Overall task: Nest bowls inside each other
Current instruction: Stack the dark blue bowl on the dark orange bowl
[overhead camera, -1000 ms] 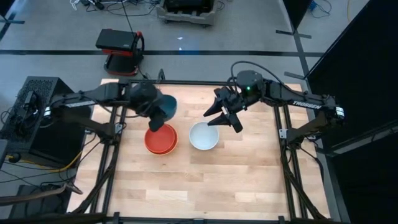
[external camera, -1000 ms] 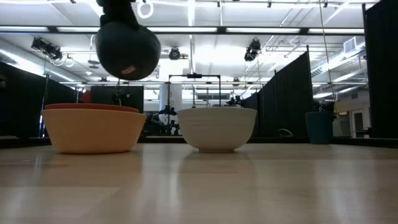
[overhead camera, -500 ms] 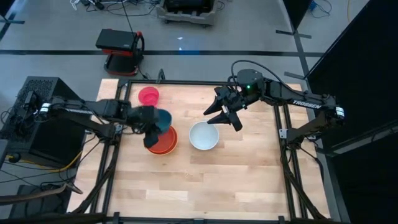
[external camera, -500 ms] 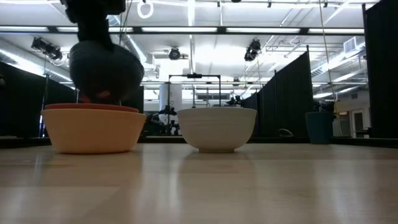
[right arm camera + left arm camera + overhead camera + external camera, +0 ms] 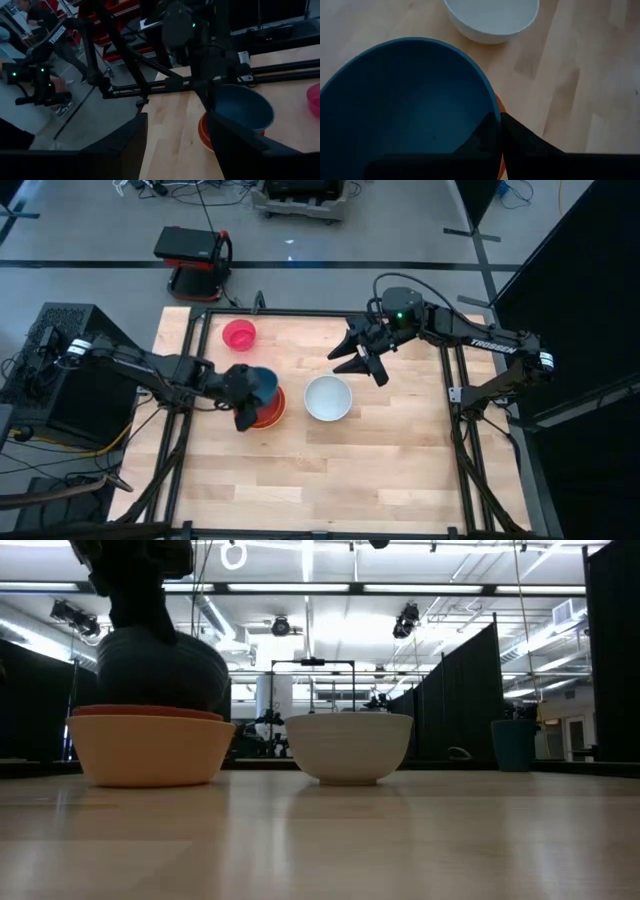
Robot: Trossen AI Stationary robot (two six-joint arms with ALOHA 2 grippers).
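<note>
Between my left fingers (image 5: 497, 131), pinched tight on its rim, I am holding the teal-blue bowl (image 5: 261, 383), and I am setting it into the red bowl (image 5: 270, 412), which is itself sitting inside the orange bowl (image 5: 150, 750) near the left middle of the table (image 5: 400, 470). From table height the teal one is riding high above the red rim, so I am judging it lowered in but not yet let go. It is looking light, stiff and smooth, a thin plastic shell; the rim is the sensible place to grip, one finger inside and one outside, since the rounded wall would likely slip out of a pinch. My left arm is reaching in low from the left edge, wrist bent down over the stack.

Just beside the stack, to its right and not touching it, the pale white bowl (image 5: 328, 397) is standing upright and empty. It should handle the same way, by the rim.

Farther back, my right fingers (image 5: 356, 360) are hanging partly open and holding nothing, poised above the table just behind the white bowl, with the right arm stretching in from the right side and angling downward.

Farthest off, near the back left corner, the smaller pink bowl (image 5: 239, 334) is waiting alone, well apart from the others.
</note>
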